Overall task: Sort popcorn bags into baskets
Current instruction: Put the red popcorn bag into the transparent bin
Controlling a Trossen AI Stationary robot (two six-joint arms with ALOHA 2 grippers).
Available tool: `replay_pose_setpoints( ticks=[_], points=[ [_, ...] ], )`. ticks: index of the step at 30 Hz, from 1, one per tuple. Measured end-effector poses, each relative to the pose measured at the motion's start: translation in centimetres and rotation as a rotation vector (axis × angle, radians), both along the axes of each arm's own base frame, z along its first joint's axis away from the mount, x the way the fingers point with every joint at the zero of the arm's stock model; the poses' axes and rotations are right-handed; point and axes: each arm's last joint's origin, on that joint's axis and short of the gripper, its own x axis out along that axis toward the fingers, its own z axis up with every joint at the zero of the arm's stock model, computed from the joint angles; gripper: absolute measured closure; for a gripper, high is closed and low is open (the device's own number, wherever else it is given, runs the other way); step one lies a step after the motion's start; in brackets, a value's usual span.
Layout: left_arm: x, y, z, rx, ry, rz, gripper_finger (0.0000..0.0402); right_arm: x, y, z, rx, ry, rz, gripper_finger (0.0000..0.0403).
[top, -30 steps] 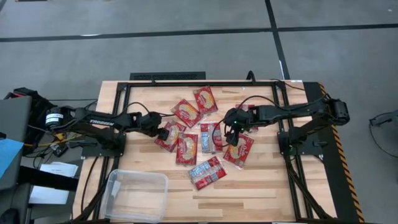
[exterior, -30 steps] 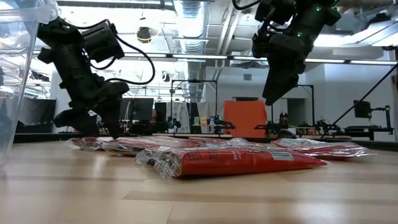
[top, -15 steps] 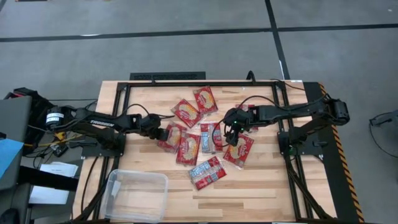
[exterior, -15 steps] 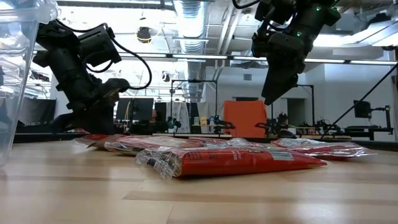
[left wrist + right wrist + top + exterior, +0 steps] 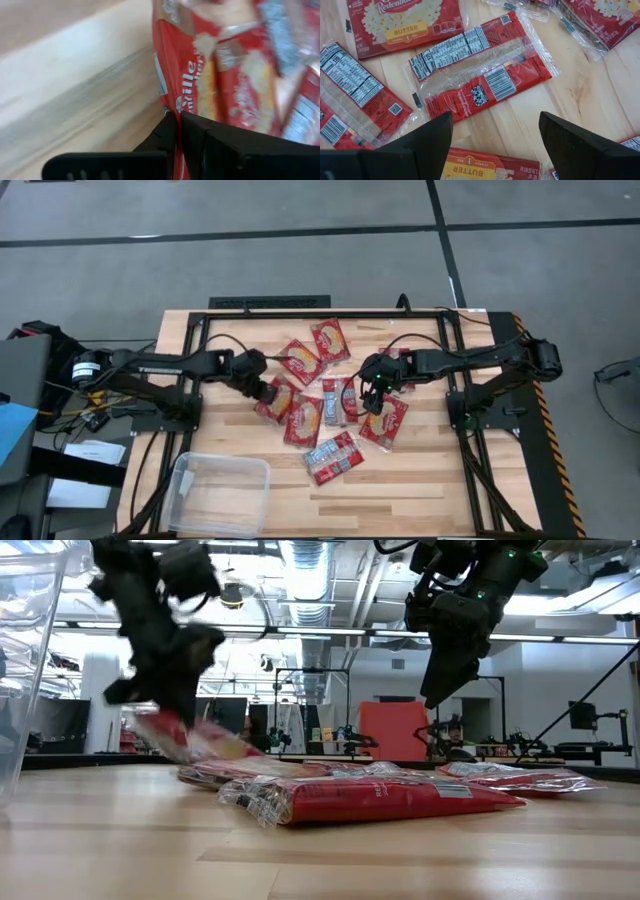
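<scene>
1. One popcorn bag [image 5: 275, 397] at the left edge of the scattered pile is pinched by its end, tilted up off the table [image 5: 420, 480]
2. The left gripper [image 5: 262, 391] is clamped on it
3. The right gripper [image 5: 372, 398] hangs spread above the other bags [image 5: 332, 457]
4. The clear tub [image 5: 220, 495] sits at the near left corner

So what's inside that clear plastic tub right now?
Nothing shows inside the clear tub from above, only the wooden table seen through its bottom. No popcorn bags are in it yet; the left gripper is shut on one bag.

Motion-blurred pinched popcorn bag [image 5: 200, 80] w/ far end cut off; clear tub [image 5: 25, 660] partly out of pic.
</scene>
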Motion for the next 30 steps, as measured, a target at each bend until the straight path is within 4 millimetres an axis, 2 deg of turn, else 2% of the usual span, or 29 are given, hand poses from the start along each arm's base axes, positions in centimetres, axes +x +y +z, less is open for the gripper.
replay_pose_setpoints(
  ticks=[4,10,16,21,25,30],
  points=[
    [0.8,-0.1,4.8,0.053,0.015,-0.123,0.0401,0.0,0.0,0.0,-0.009,0.001,0.013,0.0086],
    [0.4,-1.2,12.2,0.103,0.01,-0.252,0.04,0.0,0.0,0.0,-0.015,-0.001,0.022,0.0086],
    [-0.9,-4.0,17.3,0.06,-0.026,-0.404,0.04,0.3,0.0,0.2,-0.022,-0.03,0.029,0.0086],
    [-1.8,-8.3,18.6,-0.032,-0.043,-0.58,0.0401,0.3,-0.2,0.2,-0.028,-0.037,0.031,0.0086],
    [-2.8,-12.0,17.9,-0.081,0.007,-0.671,0.0401,0.3,-0.4,0.2,-0.029,-0.04,0.023,0.0086],
    [-4.3,-15.3,17.2,-0.074,0.054,-0.687,0.0401,0.4,-0.6,0.3,-0.03,-0.049,0.016,0.0086]
  ],
)
